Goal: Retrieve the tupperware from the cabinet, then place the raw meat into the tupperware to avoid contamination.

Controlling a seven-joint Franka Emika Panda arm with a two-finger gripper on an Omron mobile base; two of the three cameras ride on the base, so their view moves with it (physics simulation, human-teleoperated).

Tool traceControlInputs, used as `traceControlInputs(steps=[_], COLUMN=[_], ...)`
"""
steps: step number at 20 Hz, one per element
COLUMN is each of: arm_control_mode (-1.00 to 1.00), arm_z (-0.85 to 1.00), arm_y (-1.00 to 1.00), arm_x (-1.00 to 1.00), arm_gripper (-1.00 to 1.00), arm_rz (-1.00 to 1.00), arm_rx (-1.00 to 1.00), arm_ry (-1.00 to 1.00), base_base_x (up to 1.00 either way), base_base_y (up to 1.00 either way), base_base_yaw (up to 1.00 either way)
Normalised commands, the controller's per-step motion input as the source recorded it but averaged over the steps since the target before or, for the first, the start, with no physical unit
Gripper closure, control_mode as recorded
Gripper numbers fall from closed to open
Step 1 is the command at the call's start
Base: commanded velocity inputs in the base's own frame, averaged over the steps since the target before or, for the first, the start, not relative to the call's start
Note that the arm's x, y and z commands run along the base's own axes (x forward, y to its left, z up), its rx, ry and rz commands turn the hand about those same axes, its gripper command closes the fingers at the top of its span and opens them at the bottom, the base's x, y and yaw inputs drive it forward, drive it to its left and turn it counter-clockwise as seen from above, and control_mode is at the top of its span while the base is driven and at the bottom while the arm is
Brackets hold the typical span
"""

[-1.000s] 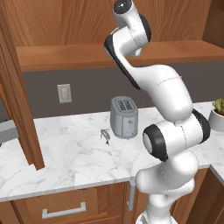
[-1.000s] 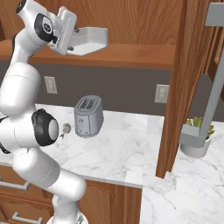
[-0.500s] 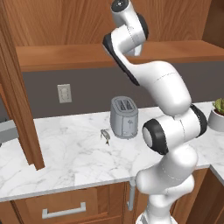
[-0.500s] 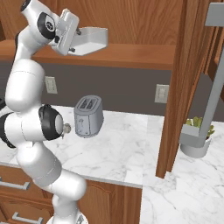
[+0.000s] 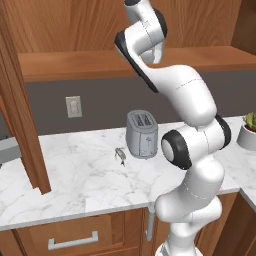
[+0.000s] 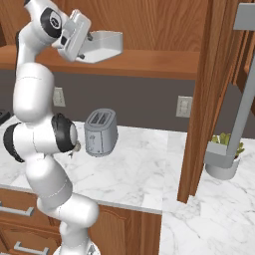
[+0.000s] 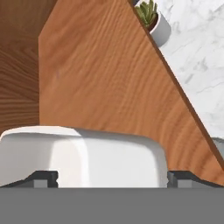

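The tool [image 6: 94, 47] was raised high at the open cabinet [image 6: 149, 30], level with its shelf [image 6: 159, 64]. Its jaws stood spread as wide as they go, not yet centred on the tupperware [image 6: 102, 46]; in the hand view the whitish tub [image 7: 87, 159] reached well past the left of the two dark tips. Whether the fingers touched its walls could not be told. In the right base view the tub appeared just above the front edge of the shelf, projecting straight out from the tool.

Far below the tool, on the counter [image 5: 90, 185], lay the raw meat [image 5: 120, 155], a small greyish lump just beside the silver toaster [image 5: 142, 134] and apart from it. In the right base view the toaster [image 6: 100, 132] stood below the tool and a little to its far side.

An open cabinet door [image 6: 211, 94] with a long grey bar handle [image 6: 244, 104] hung well off to the side of the tool. A potted plant [image 6: 224, 154] stood on the counter beyond that door; the hand view caught the plant [image 7: 151, 17] past the edge of the shelf board. Another open door [image 5: 22, 110] hung at the opposite side.
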Motion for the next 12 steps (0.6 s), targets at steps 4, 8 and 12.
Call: traceControlInputs(steps=[4,8,12], arm_control_mode=[-1.0,-1.0,-1.0], arm_z=[-0.04,-0.02,-0.03], arm_y=[0.03,0.06,0.07], arm_x=[0.13,0.07,0.04], arm_gripper=[-1.0,-1.0,1.0], arm_rz=[0.0,0.0,0.0], arm_rx=[0.01,0.0,0.0], arm_ry=[0.03,0.02,0.0], base_base_x=[0.0,0.0,0.0], base_base_y=[0.0,0.0,0.0], base_base_yaw=[0.0,0.0,0.0])
